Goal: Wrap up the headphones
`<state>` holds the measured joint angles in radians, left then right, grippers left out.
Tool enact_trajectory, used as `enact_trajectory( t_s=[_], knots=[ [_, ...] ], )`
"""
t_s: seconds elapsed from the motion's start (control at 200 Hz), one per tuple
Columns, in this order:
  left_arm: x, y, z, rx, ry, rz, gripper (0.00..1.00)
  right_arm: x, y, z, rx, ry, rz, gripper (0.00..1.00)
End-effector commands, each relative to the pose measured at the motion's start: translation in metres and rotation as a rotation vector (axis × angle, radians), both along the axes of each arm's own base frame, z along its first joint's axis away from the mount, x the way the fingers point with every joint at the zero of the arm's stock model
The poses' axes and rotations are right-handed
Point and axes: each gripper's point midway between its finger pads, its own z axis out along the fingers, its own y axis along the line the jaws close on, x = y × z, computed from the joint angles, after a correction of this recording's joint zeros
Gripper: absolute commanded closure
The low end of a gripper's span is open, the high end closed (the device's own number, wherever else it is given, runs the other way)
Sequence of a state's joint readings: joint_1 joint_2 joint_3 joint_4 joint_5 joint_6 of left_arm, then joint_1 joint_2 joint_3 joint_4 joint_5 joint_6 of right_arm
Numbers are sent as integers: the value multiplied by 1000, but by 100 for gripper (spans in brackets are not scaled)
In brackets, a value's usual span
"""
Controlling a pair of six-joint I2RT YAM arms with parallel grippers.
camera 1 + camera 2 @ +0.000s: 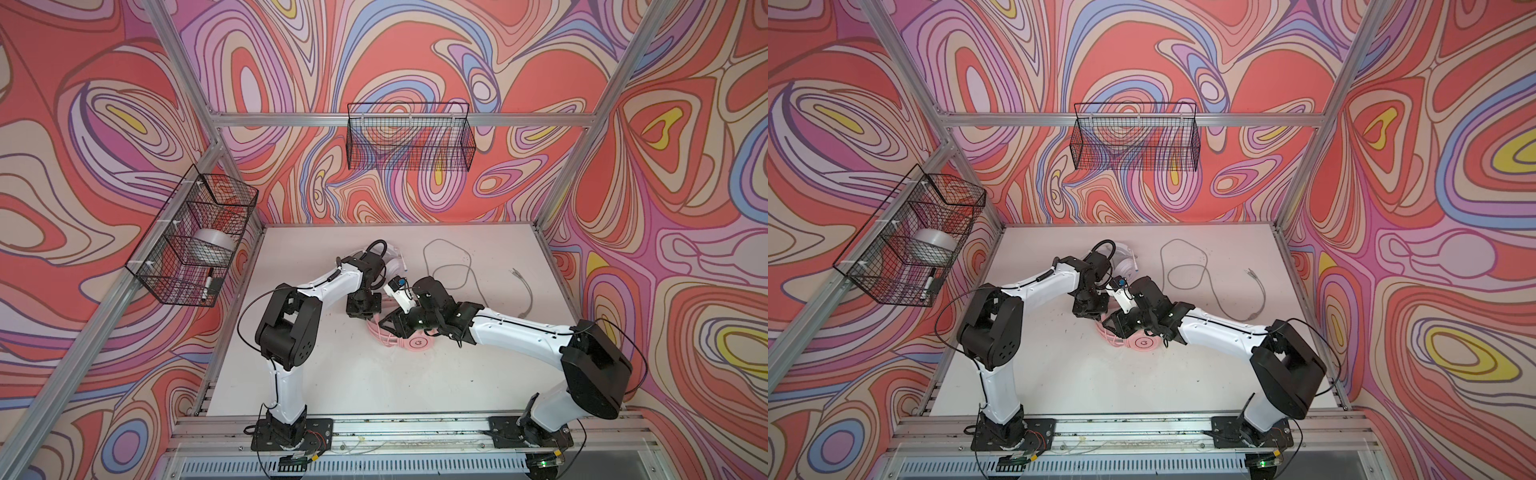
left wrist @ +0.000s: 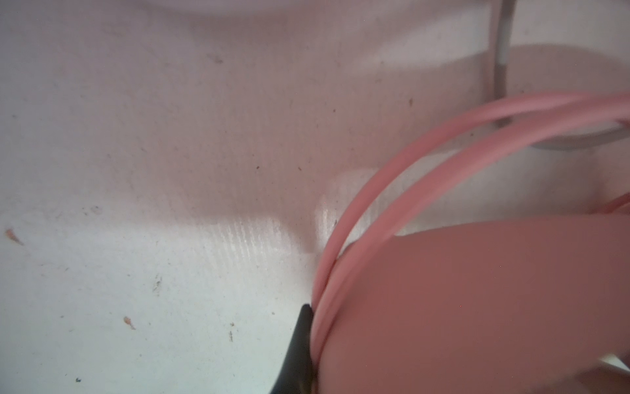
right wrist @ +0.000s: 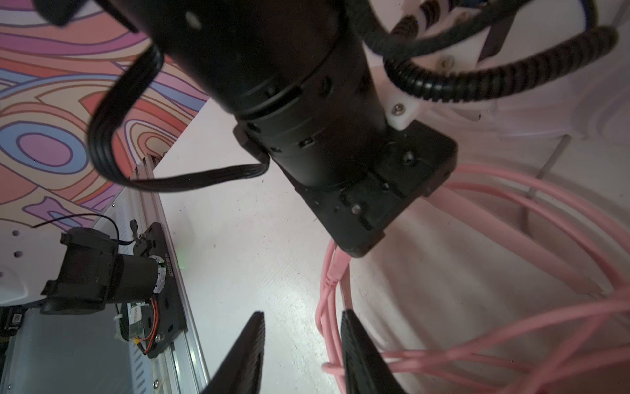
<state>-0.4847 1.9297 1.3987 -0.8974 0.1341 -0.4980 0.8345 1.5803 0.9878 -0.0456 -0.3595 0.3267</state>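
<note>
Aluminium rail [image 1: 415,428] along the front edge carries both arm bases. The sticker [image 3: 166,269] on the left base motor has print in the right wrist view, too blurred to read

On the white table [image 1: 332,386], mid-front, lies the pink headset [image 1: 417,343], earcup face up. It bears a circled mark like a "3", legible in both top views. The pink cable [image 1: 379,332] is coiled just beside that earcup

The left gripper [image 1: 363,308] points down onto the coil, its tips hidden in the top views. The left wrist view shows one black finger [image 2: 296,351] tight against the cable strands, with a blurred pink earcup filling the lower right of that frame. The jaws are closed, clamping the pink cable. Only the right wrist view shows the cable's moulded strain relief coming out under the left gripper body

The right gripper [image 3: 303,341] has its jaws apart with bare table between them. One finger's outer side touches the cable loops, and it grips nothing

Farther back, the white headset [image 1: 392,259] is partly hidden behind the left wrist. Its grey cable [image 1: 451,266] lies in loose loops to the right, partly under the pink coil. A short grey stretch also shows in the left wrist view

On the left wall a wire basket [image 1: 174,291] holds a tape roll [image 1: 212,245] and a marker [image 1: 209,284]. A second wire basket [image 1: 409,139] hangs on the swirl-printed back wall [image 1: 540,62]
</note>
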Motion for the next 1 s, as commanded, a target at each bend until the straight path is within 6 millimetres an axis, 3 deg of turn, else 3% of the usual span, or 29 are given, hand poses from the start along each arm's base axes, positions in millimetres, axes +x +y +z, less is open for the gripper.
enact_trajectory(
  t_s=[0.0,0.2,0.716,0.997],
  knots=[
    [-4,-5,0,-39,24,0,100,8,6,-4,35,27,-71,62],
    [-5,-4,1,-38,24,0,100,13,7,-22,23,83,-119,65],
    [-6,-3,1,-41,23,3,100,14,15,-40,22,143,-137,69],
    [-7,1,-3,-38,31,9,100,8,2,-13,56,42,-127,69]
  ],
)
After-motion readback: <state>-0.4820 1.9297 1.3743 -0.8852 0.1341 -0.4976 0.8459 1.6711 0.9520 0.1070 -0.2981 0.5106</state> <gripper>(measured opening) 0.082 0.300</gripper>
